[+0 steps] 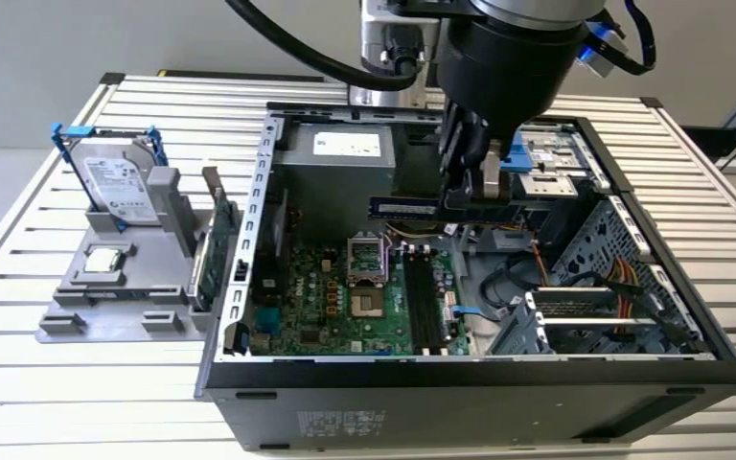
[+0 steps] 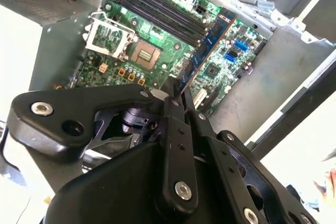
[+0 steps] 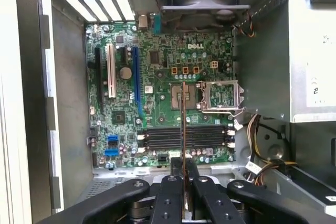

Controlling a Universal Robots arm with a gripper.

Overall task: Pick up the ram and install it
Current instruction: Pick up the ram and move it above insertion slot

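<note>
Nearest, inside the open computer case (image 1: pixel 471 379), lies the green motherboard (image 1: pixel 330 307) with its long black slots (image 1: pixel 425 305). I count four slots, side by side, and all four look empty. Just beside them, toward the exterior view's left, is one square chip socket (image 1: pixel 365 261).

Above the board hangs the claw (image 1: pixel 471 203). It is clenched on the ram (image 1: pixel 404 206), pinching it near its middle. The stick juts out on both sides of the claw, toward the exterior view's left and right. The ram is up in the air and touches no slot.

What could go wrong? The stick lies across the slots, not along them. I think that if it went down like this it would not fit, and it could bump the socket or bend. It is held near its middle only, so a knock could tip it or make it slip. The coloured wires (image 1: pixel 624 278) on the exterior view's right could catch the arm.

Outside the case, on the exterior view's left, is one grey stand (image 1: pixel 74 321). It holds one hard drive (image 1: pixel 119 187), one small silver chip (image 1: pixel 106 259) and one green card with a metal bracket. Farthest back in the case sits one grey box (image 1: pixel 336 158).
</note>
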